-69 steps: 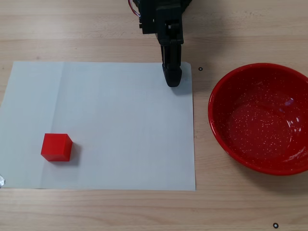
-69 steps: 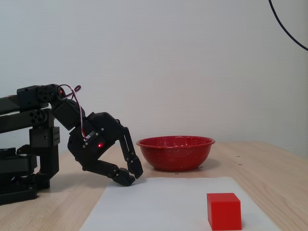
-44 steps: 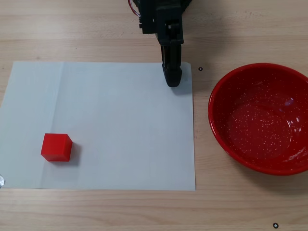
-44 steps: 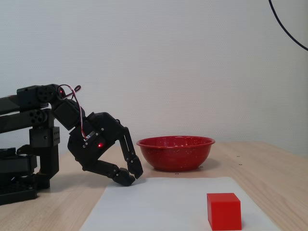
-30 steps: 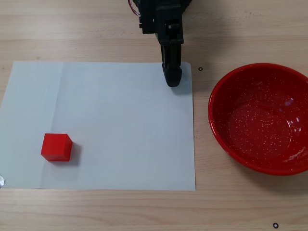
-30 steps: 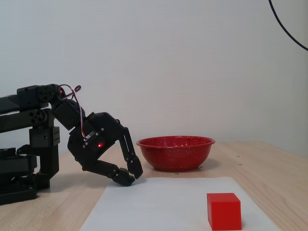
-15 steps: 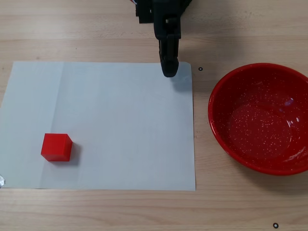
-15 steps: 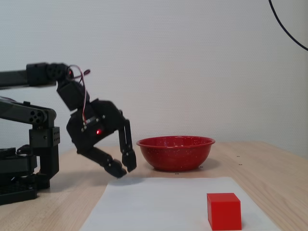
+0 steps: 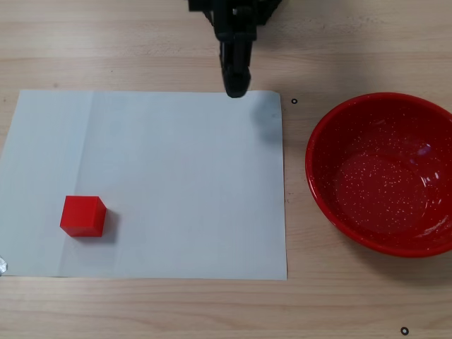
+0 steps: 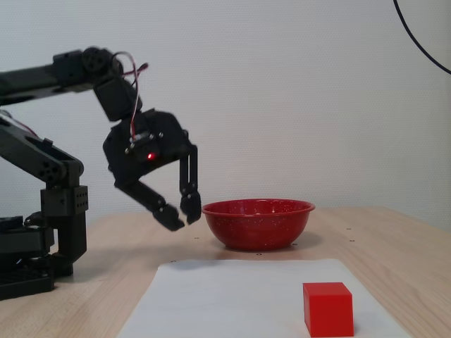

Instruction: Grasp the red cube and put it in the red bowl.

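The red cube point(image 9: 83, 215) sits on a white paper sheet point(image 9: 176, 183) near its front left corner in a fixed view from above; in a fixed view from the side it sits low at the right point(image 10: 328, 308). The red bowl point(image 9: 385, 173) stands on the wood table right of the sheet, empty; from the side it stands behind the sheet point(image 10: 258, 224). My black gripper point(image 9: 235, 88) hangs over the sheet's far edge, well above the table point(image 10: 182, 218), far from the cube. Its jaws are nearly together and hold nothing.
The arm's base point(image 10: 42, 246) stands at the table's far side, at the left in the side view. Small black ring marks point(image 9: 294, 101) dot the wood table point(image 9: 141, 42).
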`<state>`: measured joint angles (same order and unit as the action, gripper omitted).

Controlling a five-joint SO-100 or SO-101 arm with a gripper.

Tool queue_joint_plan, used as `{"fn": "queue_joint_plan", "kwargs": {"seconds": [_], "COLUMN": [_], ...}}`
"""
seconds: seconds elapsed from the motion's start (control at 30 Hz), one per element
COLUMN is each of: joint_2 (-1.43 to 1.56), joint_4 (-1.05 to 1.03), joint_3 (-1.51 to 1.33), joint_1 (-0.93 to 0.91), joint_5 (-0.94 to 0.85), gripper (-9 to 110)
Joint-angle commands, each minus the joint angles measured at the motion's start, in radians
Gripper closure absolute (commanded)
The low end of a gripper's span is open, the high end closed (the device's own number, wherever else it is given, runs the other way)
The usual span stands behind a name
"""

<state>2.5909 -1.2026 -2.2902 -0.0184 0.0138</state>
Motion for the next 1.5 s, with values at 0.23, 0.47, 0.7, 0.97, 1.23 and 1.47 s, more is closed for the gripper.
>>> {"fn": "queue_joint_plan", "kwargs": {"seconds": [0.23,0.47,0.7,0.97,1.23,1.47], "joint_2": [-0.198,-0.365,-0.584,-0.799,-0.988,-1.14], "joint_4": [-0.144,-0.255,-0.347,-0.388,-0.446,-0.526], "joint_3": [0.431,0.653,0.884,1.111,1.347,1.523], "joint_1": [0.071,0.133,0.224,0.299,0.345,0.39], "joint_5": [0.058,0.086,0.107,0.167,0.262,0.345], "gripper": [101,101,101,101,101,101]}}
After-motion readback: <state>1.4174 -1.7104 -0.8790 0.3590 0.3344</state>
